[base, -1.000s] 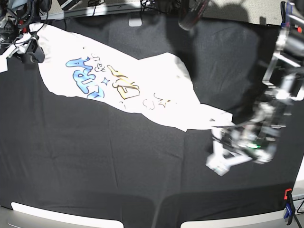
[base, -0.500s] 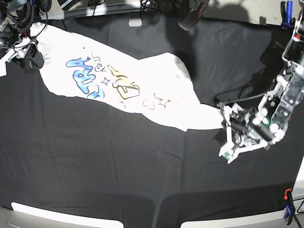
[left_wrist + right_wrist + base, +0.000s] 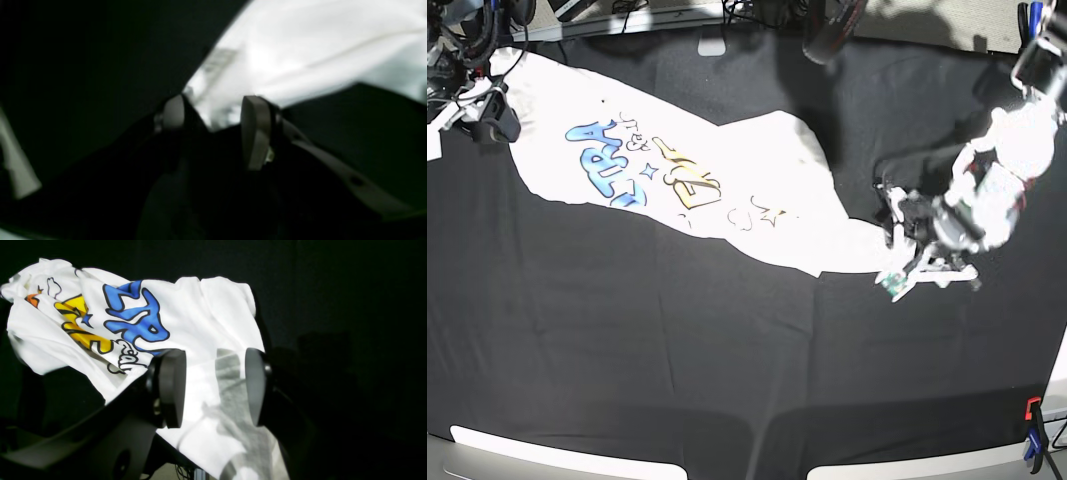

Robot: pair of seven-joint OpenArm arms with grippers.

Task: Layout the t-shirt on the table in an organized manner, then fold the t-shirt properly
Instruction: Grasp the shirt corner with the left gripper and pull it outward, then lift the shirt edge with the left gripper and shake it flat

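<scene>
The left gripper (image 3: 897,262), jaws apart and empty, is seen at right of frame beside the t-shirt (image 3: 727,180) tip; the right gripper (image 3: 213,386) is spread at upper left. The shirt is stretched diagonally across the counter (image 3: 677,380). Laying-out is judged under way; corner grasps are needed.

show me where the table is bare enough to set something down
Bare black table spans the whole near side, below the t-shirt. Another bare patch lies at the far edge, between the shirt and the left hand. It is crowded along the shirt's diagonal, with the right hand at its far-left end.
</scene>
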